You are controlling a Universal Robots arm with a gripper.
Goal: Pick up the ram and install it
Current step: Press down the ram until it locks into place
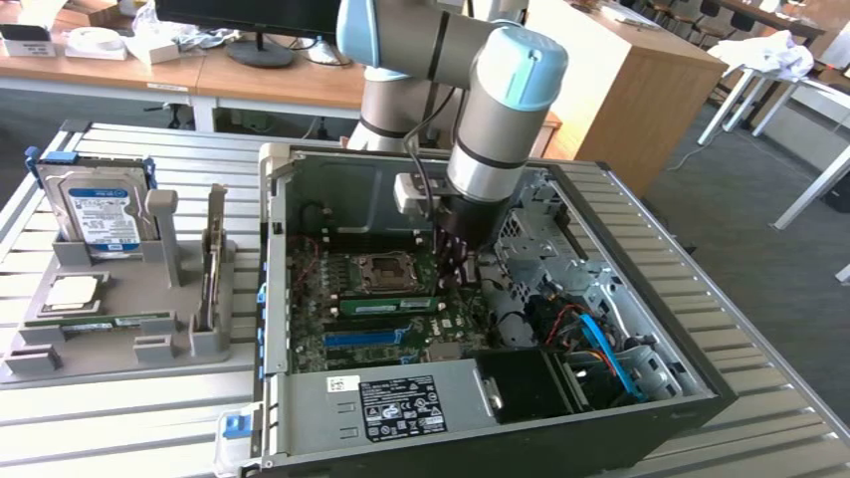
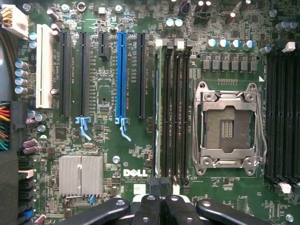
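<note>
The ram (image 1: 385, 302) is a long green stick standing on edge in a memory slot of the motherboard, inside the open computer case. In the wrist view I look straight down on the ram (image 2: 159, 108), a thin pale-green edge in the slot nearest the expansion slots. My gripper (image 1: 452, 269) hangs over the board just above the end of the ram on the exterior view's right. The black fingers (image 2: 149, 206) are pressed together, so the gripper (image 2: 160, 199) is shut, in line with that end, with nothing visible between them.
The empty processor socket (image 2: 228, 124) lies beside the memory slots, and a blue expansion slot (image 2: 122, 70) and a heatsink (image 2: 80, 176) lie on their other side. A grey fixture (image 1: 119, 344) outside the case holds a hard drive (image 1: 100, 214) and a square processor chip (image 1: 74, 291). Cables (image 1: 598, 339) fill the case's right.
</note>
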